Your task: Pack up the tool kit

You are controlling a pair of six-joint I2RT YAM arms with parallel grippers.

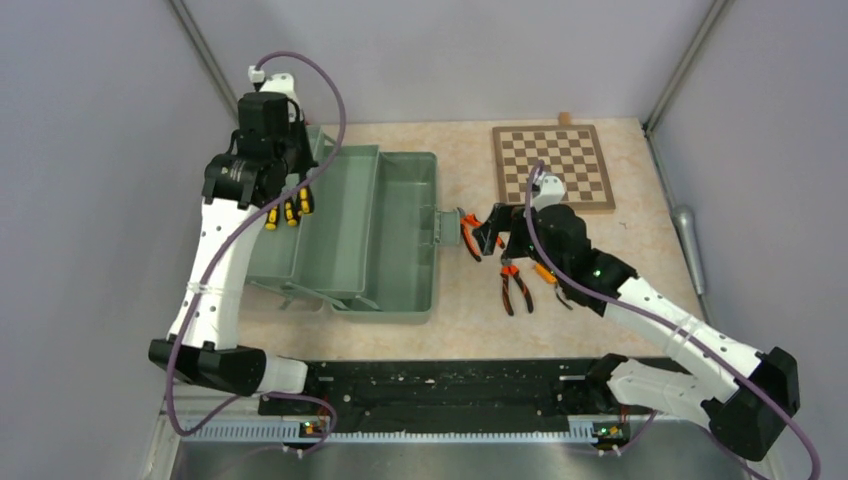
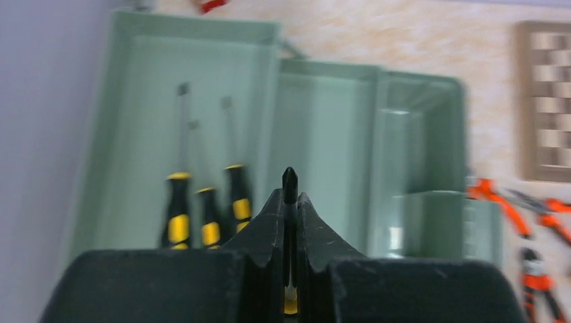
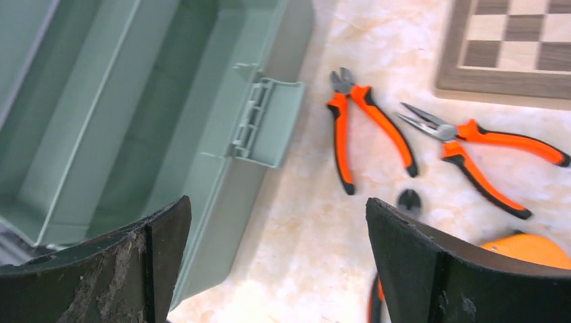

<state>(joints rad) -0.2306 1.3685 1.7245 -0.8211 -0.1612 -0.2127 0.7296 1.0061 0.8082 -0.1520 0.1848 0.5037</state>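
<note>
The pale-green toolbox [image 1: 395, 240] stands open at the table's left; it also shows in the left wrist view [image 2: 323, 134] and the right wrist view [image 3: 101, 101]. My left gripper [image 1: 280, 178] hovers over its left compartment, shut on a yellow-black screwdriver [image 2: 289, 185] whose dark tip pokes out between the fingers. Three more screwdrivers [image 2: 210, 222] lie in that compartment. My right gripper [image 1: 487, 235] is open and empty [image 3: 279, 215] above the bare table beside the toolbox latch [image 3: 266, 121]. Orange-handled cutting pliers [image 3: 363, 128], long-nose pliers [image 3: 485, 151] and the orange tape measure [image 3: 525, 250] lie to its right.
The wooden chessboard [image 1: 553, 165] lies at the back right, just behind the pliers. Another pair of orange pliers [image 1: 515, 285] lies on the table near my right arm. Grey walls close in the table on the left, back and right.
</note>
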